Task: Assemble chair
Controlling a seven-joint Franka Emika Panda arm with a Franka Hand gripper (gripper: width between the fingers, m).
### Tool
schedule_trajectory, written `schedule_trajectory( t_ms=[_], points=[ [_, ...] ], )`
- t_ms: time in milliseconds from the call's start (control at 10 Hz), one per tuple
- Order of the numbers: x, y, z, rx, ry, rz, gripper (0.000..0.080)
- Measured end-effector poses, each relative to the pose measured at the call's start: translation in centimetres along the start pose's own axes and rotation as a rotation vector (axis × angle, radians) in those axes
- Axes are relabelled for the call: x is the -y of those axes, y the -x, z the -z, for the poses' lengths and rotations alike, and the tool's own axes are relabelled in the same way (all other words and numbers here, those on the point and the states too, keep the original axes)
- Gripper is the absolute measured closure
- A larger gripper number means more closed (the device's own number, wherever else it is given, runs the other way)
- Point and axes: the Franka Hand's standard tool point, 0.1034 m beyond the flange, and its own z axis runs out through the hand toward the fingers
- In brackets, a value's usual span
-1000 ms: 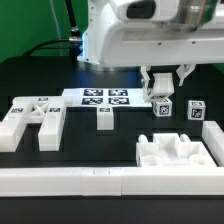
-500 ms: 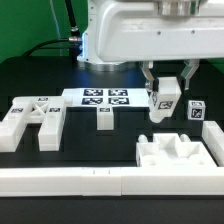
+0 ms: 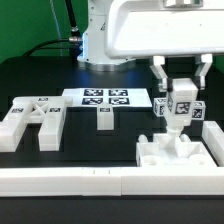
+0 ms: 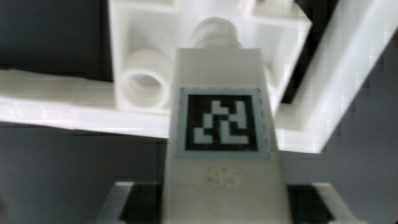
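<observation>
Big glossy white arm [image 3: 150,30], rounded boxy housing, w/ slim white jaws.

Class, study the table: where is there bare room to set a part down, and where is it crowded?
Free: the black table between the small block, the forked piece, the seat slab and the plain rail. Crowded: the exterior view's right, where the tool holds a tagged bar over the seat slab, beside a cube.
</observation>
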Motion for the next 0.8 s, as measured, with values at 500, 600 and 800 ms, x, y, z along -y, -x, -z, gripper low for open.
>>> schedule_trajectory(
  t_ms=[500,600,800],
  points=[
    [1.0,-1.2,-0.3,-0.04,-0.005,0.025,0.0509],
    [1.3,-1.3,-0.5,-0.044,-0.007,0.029,0.0509],
    [1.4,-2.3,-0.9,-0.135,-0.004,0.036,0.0509]
  ],
)
